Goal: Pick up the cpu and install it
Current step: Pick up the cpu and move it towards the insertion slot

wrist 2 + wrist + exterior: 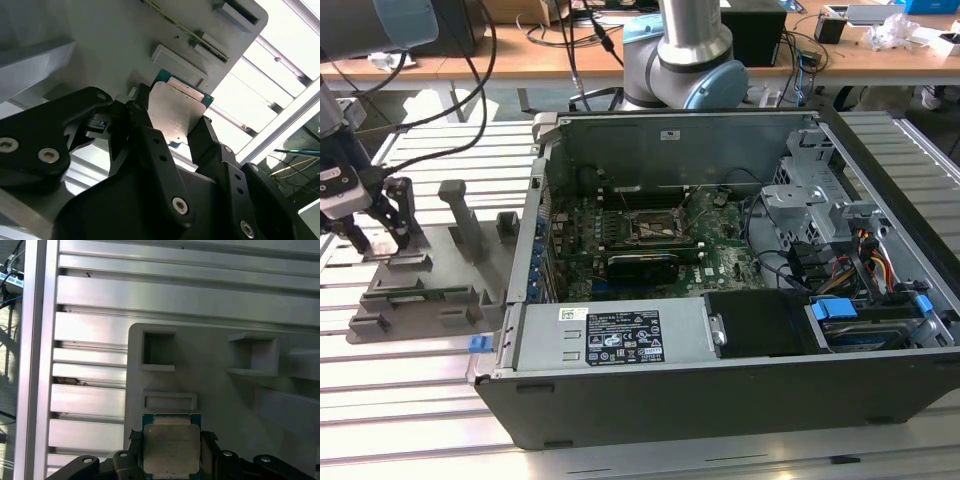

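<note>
The cpu (pixel 171 445), a flat square chip with a shiny silver top and thin green edge, sits between my black fingers (pixel 134 437) in both wrist views. My gripper (pixel 172 114) is shut on the cpu (pixel 177 112), one finger against each side edge. It hovers at the grey plastic tray (pixel 225 395); whether the chip is lifted off the tray I cannot tell. In the exterior view my gripper (pixel 380 243) stands over the tray (pixel 430 290) at the exterior view's left, well apart from the black socket (pixel 655 225) on the green motherboard.
An open computer case (pixel 720 400) fills the middle, with tall metal walls, a drive cage (pixel 810 190) and cables at the exterior view's right. Upright grey posts (pixel 460 215) rise from the tray. The arm's base (pixel 690 60) stands behind the case on a slatted aluminium table (pixel 410 400).
</note>
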Robot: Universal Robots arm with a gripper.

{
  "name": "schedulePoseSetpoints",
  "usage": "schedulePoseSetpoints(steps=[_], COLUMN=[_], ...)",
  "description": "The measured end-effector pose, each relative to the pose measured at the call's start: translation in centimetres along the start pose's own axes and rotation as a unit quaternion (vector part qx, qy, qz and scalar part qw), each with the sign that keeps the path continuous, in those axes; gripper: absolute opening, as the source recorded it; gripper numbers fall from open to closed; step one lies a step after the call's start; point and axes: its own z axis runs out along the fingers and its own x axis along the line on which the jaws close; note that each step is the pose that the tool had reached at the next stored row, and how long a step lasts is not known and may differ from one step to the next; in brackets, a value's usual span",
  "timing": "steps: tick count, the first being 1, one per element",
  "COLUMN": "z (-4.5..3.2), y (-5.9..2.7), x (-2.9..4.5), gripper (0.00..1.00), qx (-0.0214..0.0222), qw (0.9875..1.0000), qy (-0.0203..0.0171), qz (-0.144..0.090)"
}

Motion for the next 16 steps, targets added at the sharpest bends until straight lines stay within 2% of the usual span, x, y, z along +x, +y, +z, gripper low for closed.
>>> schedulePoseSetpoints(steps=[6,13,16], z=[-0.58,-0.84,-1.30], y=[0.11,0.11,0.09], x=[-0.03,-0.02,-0.03], gripper=[0.55,0.55,0.55], qx=[0.0000,0.0000,0.0000], qw=[1.0000,1.0000,1.0000], qy=[0.0000,0.0001,0.0000], qz=[0.000,0.000,0.000])
